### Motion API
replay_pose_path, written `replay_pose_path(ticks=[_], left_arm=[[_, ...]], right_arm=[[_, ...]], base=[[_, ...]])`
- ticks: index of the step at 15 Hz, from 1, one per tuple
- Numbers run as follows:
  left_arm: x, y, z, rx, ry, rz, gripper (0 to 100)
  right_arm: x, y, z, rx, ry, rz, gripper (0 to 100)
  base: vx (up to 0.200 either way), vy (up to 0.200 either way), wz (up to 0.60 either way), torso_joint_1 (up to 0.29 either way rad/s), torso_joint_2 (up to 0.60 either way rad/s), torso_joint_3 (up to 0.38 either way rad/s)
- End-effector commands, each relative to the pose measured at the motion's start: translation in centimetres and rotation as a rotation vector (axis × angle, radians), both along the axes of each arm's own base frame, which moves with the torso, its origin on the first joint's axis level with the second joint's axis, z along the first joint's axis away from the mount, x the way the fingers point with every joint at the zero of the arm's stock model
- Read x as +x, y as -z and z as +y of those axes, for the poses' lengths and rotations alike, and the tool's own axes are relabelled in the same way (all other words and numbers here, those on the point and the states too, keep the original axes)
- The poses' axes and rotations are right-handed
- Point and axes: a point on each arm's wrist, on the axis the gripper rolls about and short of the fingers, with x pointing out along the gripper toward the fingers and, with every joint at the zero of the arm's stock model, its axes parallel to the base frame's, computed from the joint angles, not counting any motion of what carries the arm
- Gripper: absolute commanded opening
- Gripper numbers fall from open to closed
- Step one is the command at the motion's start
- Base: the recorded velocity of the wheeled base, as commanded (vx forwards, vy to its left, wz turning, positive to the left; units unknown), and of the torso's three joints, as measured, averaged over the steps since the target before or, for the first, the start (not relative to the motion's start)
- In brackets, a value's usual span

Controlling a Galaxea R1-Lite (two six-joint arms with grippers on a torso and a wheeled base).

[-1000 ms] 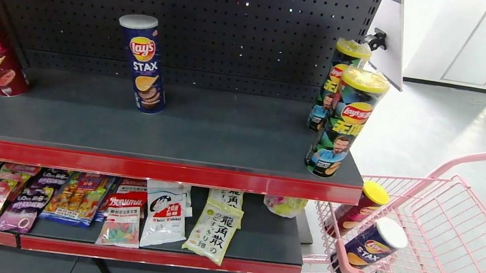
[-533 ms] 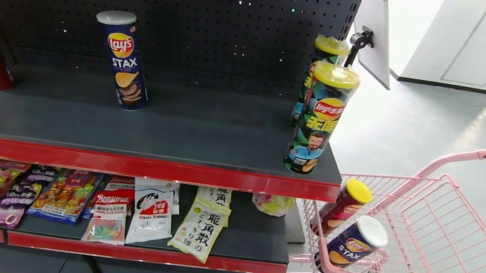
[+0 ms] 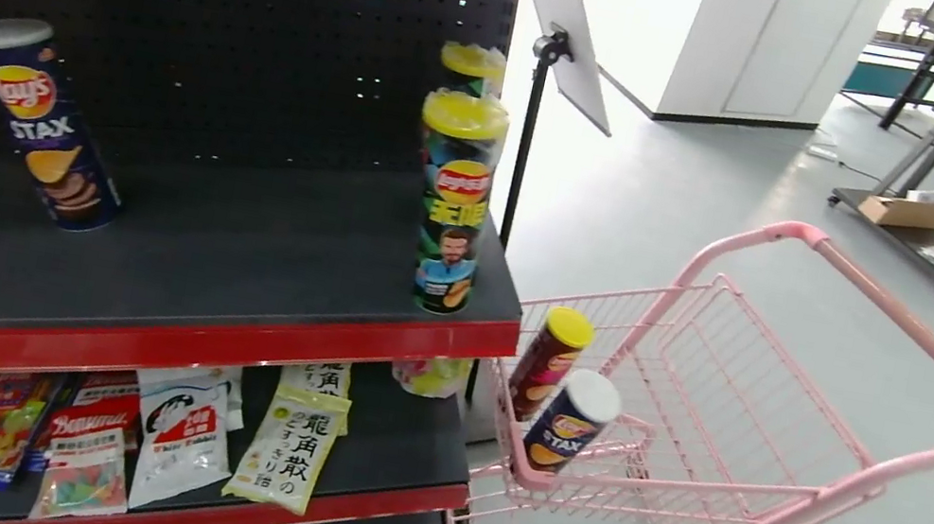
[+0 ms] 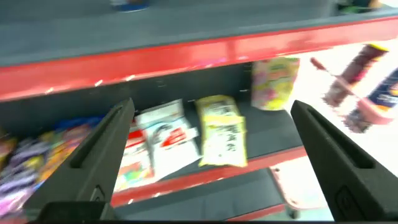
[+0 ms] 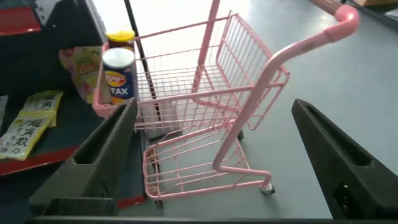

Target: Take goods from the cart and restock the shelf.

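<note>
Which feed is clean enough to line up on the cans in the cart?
Left wrist view: motion-smeared, the maroon can a streak. Right wrist view: crisp on the blue can. Head view: clear, with glare on the floor past the shelf.

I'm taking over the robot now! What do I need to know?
Left hand: open, empty, near the lower shelf.
Right hand: open, empty, facing the cart.
In the cart: a red can and a blue can, leaning at the shelf end.
On the top shelf: one navy can, two green cans, standing.
Left: both cart cans go on the shelf.
</note>
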Motion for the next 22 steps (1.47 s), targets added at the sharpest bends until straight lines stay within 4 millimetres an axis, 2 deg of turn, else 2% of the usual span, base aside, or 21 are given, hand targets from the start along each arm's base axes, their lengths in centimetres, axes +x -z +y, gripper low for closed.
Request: replay_pose_path(ticks=[1, 9, 16, 22], left_arm=[[0.01, 0.00, 0.00, 0.000, -0.001, 0.001, 100], [0.01, 0.00, 0.00, 0.000, -0.001, 0.001, 100], [0.01, 0.00, 0.00, 0.000, -0.001, 0.001, 100], [0.01, 0.00, 0.00, 0.000, 0.000, 0.001, 100]], right_arm=[[0.01, 0.00, 0.00, 0.001, 0.000, 0.001, 100], [0.01, 0.00, 0.01, 0.002, -0.003, 0.001, 100], [0.01, -0.02, 0.01, 0.004, -0.006, 0.000, 100], [0.01, -0.02, 0.01, 0.004, -0.006, 0.000, 100]], base=[[0.000, 0.000, -0.60, 0.007, 0.01, 0.007], [0.000, 0.000, -0.07, -0.014, 0.05, 0.030], [0.000, 0.000, 0.00, -0.143, 0.37, 0.235], [0.000, 0.000, 0.00, -0.173, 0.53, 0.358]])
